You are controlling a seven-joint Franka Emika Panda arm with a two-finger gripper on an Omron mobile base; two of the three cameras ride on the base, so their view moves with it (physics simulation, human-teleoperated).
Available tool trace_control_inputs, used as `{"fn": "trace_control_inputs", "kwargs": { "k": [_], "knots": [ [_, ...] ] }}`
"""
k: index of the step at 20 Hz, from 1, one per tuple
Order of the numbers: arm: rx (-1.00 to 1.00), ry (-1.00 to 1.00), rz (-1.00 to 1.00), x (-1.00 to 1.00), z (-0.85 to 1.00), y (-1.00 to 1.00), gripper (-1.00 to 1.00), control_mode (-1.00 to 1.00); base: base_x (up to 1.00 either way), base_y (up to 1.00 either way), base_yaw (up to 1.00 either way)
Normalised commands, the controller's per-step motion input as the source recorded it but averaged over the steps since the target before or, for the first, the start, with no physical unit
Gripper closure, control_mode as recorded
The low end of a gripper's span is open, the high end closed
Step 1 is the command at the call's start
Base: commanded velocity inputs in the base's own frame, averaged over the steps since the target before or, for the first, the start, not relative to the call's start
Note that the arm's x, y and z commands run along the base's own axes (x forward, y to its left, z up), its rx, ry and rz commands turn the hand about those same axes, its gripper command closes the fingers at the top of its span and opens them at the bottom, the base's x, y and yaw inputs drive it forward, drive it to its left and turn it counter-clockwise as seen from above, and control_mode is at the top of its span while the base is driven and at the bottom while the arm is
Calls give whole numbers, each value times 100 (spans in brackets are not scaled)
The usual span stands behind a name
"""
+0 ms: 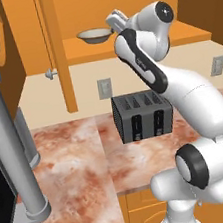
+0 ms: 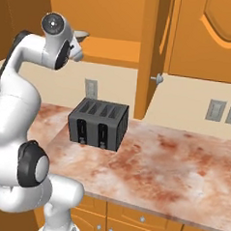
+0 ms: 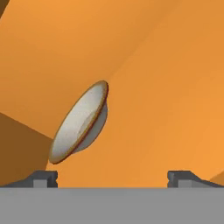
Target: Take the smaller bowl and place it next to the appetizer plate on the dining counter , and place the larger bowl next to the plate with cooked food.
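The smaller bowl (image 1: pixel 94 35), shallow and beige-grey with a thin yellowish rim, sits on the shelf of an open orange wall cabinet. In the hand view the smaller bowl (image 3: pixel 81 124) appears rolled on edge, ahead and left of centre. My gripper (image 3: pixel 113 177) is open, its two dark tips far apart and nothing between them. My hand (image 1: pixel 116 20) is raised to shelf height, just right of the bowl and apart from it. My arm hides most of the smaller bowl (image 2: pixel 83 34) in the right base view. The larger bowl and both plates are out of view.
A dark grey toaster (image 1: pixel 142 115) stands on the reddish marbled counter (image 1: pixel 141 159) below the shelf. The open cabinet door (image 1: pixel 56 51) hangs left of the bowl. A grey pillar (image 1: pixel 10 149) rises from the marbled top at the left. Wall outlets (image 2: pixel 217 110) sit on the backsplash.
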Motion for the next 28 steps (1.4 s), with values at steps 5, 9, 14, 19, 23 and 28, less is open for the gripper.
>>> {"fn": "trace_control_inputs", "kwargs": {
  "k": [5,9,14,19,23,28],
  "knots": [
    [-15,0,7,64,0,6,-100,-100,0,0,0],
    [-17,0,6,56,0,10,-100,-100,0,0,0],
    [-13,0,2,42,-6,9,-100,-100,0,0,0],
    [-12,0,0,43,-19,5,-100,-100,0,0,0],
    [-12,0,0,52,-19,16,-100,-100,0,0,0],
    [-11,2,0,61,-13,25,-100,-100,0,0,0]
  ]
}}
